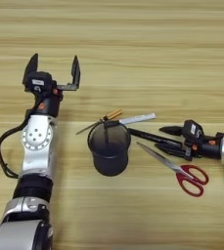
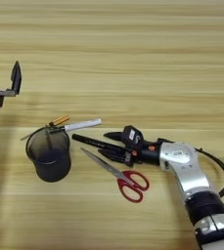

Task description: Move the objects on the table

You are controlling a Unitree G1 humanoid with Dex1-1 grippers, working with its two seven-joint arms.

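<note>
A light wooden bench (image 1: 133,44) with horizontal grain stripes fills the whole view, and five small things lie on it in one cluster near the middle. One black wire-mesh pen cup (image 1: 109,149) stands upright with its mouth open to the camera. Just behind its rim lie one white pen (image 1: 137,118) and one small amber-handled tool (image 1: 112,115), the tool's thin metal tip reaching left past the cup. One black marker (image 2: 96,143) lies slanted to the right of the cup, and one pair of red-handled steel scissors (image 2: 125,179) lies just in front of it, blades pointing up-left toward the cup, handles toward the near right. Two arms show. The left hand (image 1: 53,71) hovers over bare wood well to the left and behind the cup, its two black fingers spread wide and pointing away from the robot. The right hand (image 2: 114,145) lies low at the marker's right end, its two fingers parted on either side of the marker's barrel, not closed on it.
</note>
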